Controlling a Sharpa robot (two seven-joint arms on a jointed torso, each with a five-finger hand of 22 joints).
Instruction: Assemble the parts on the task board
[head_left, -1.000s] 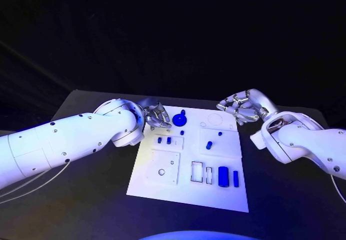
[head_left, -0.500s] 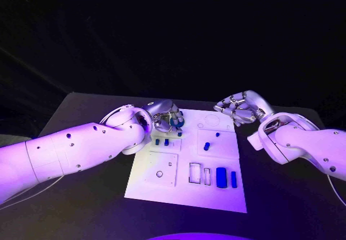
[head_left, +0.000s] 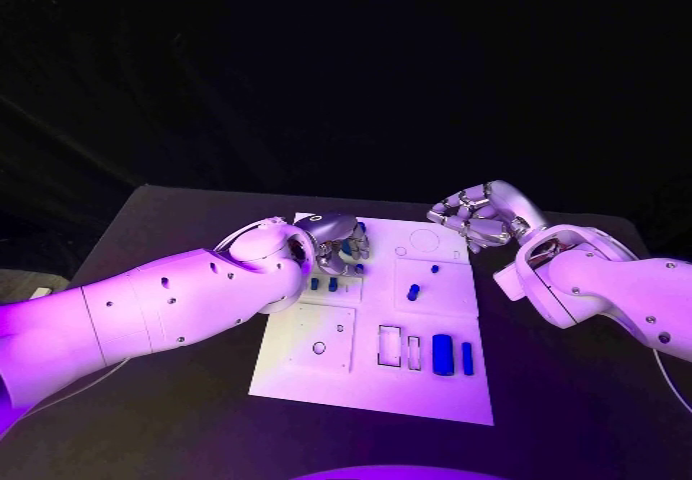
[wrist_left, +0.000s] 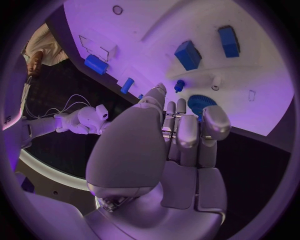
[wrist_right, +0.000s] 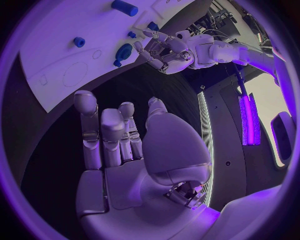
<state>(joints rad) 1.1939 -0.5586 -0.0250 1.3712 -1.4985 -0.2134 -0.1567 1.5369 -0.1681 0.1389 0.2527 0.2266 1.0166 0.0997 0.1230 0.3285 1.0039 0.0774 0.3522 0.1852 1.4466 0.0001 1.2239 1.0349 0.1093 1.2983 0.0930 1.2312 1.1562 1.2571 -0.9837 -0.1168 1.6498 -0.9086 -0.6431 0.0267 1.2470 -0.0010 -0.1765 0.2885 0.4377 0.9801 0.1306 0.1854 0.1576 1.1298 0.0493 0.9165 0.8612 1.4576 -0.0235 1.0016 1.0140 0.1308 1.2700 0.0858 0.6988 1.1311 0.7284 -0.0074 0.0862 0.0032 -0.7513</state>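
**On the board's far-left corner: left hand over the gear**

At the near end of the board (head_left: 310, 375) lie two blue blocks (head_left: 444, 354), side by side, with open rectangular cut-outs beside them. Mid-board, a short blue peg (head_left: 413, 292) stands with a smaller one just behind it, and two small blue tabs (head_left: 323, 284) stand just short of the left hand.

Farther back, the left hand (head_left: 339, 245) hangs over the board's far-left corner. In its wrist view the fingers (wrist_left: 180, 131) are extended and held close together, tips pointing down at a round toothed blue gear (wrist_left: 199, 104) lying flat on the board. Whether the tips touch it I cannot tell; nothing is visibly pinched.

The gear looks like hard moulded plastic: light, stiff, not fragile, but thin and flat, so there is little edge to catch. Its teeth should give some bite; a pinch across the rim from above, thumb opposite the fingers, seems the soundest hold. Smooth plastic on a smooth board could slide away if pushed from one side only.

Farthest right, off the board's far-right corner, the right hand (head_left: 476, 215) hovers over the table (head_left: 173, 215), fingers loosely curled and apart, holding nothing.
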